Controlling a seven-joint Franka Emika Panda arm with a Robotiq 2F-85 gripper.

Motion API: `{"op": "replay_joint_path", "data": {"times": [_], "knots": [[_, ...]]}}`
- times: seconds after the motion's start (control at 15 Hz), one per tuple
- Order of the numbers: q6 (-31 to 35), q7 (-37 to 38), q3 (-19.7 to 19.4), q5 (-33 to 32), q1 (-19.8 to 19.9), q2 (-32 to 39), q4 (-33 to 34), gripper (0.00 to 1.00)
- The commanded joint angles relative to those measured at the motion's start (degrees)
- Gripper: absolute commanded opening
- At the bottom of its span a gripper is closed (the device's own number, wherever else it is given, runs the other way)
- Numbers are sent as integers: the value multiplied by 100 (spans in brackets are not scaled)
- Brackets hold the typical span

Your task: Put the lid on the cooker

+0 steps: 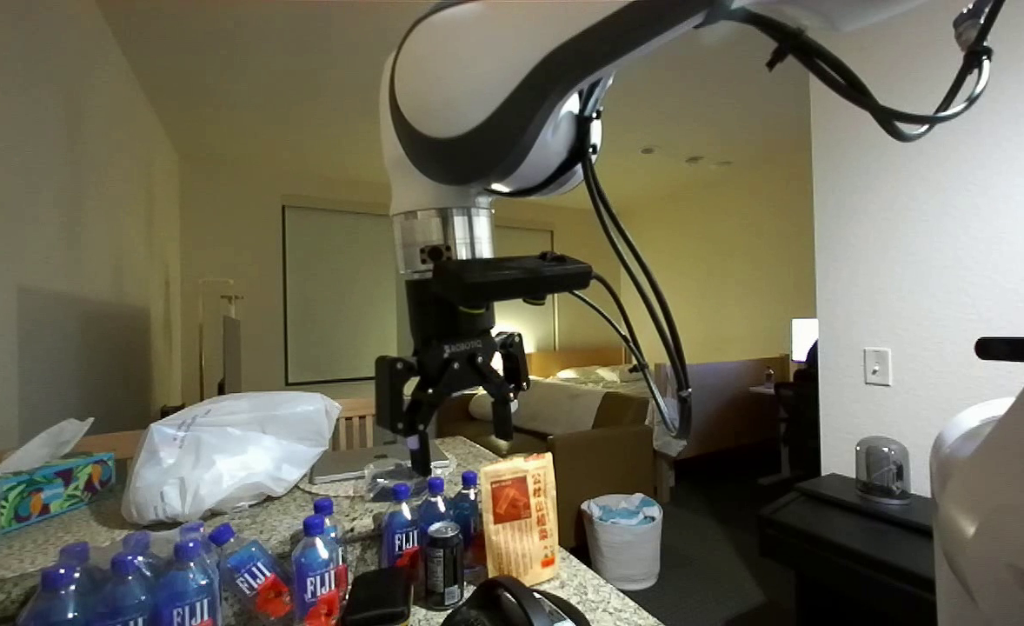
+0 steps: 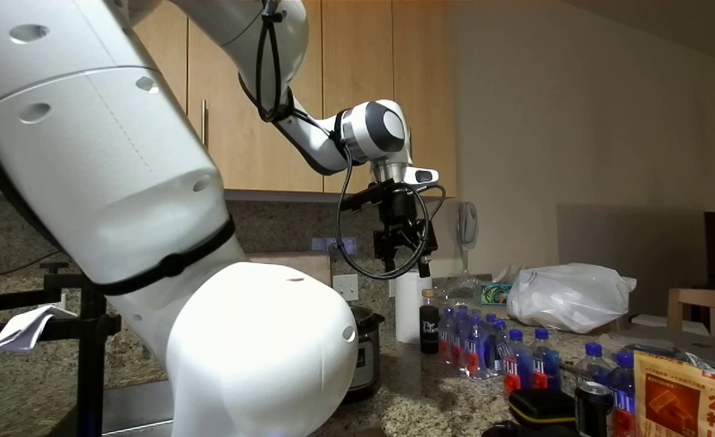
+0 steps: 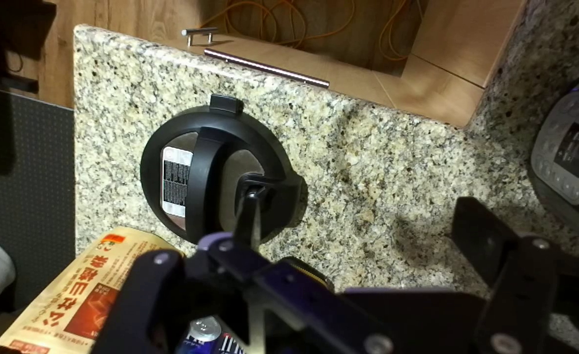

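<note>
The lid (image 3: 208,172) is round and black, with an arched handle and a white label, and lies on the granite counter in the wrist view. Part of it shows at the bottom edge in both exterior views (image 1: 512,602) (image 2: 501,429). The cooker (image 2: 366,355) stands on the counter, partly hidden behind the arm; its control panel shows at the right edge of the wrist view (image 3: 572,147). My gripper (image 3: 359,202) is open and empty, raised above the counter. In the wrist view one finger overlaps the lid's edge. The gripper also hangs in both exterior views (image 1: 462,439) (image 2: 406,268).
Several water bottles (image 1: 316,565), a dark can (image 1: 444,565), a yellow packet (image 1: 521,517) and a black case (image 2: 542,405) crowd the counter near the lid. A white plastic bag (image 1: 229,452) lies behind. A dark bottle (image 2: 429,325) stands beside the cooker. Cabinets (image 2: 357,91) hang above.
</note>
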State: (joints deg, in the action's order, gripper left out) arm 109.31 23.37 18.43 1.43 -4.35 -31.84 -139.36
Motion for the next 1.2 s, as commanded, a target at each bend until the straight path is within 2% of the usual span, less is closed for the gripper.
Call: {"op": "replay_joint_path", "data": {"times": [0.0, 0.07, 0.13, 0.27, 0.53, 0.8, 0.87, 1.13], "knots": [[67, -2, -127, 34, -155, 25, -2, 100], [132, 24, -145, 86, -177, 18, -16, 100], [-697, 20, -199, 157, -177, 128, 999, 100], [-747, -34, -402, 185, -65, 197, 1405, 100], [-1344, 198, -742, 153, 247, 508, 2481, 100], [-1761, 408, -966, 144, 516, 1018, 2868, 100], [-1496, 168, -950, 47, 424, 671, 2594, 100], [-1550, 237, -1021, 42, 466, 1033, 2761, 100]]}}
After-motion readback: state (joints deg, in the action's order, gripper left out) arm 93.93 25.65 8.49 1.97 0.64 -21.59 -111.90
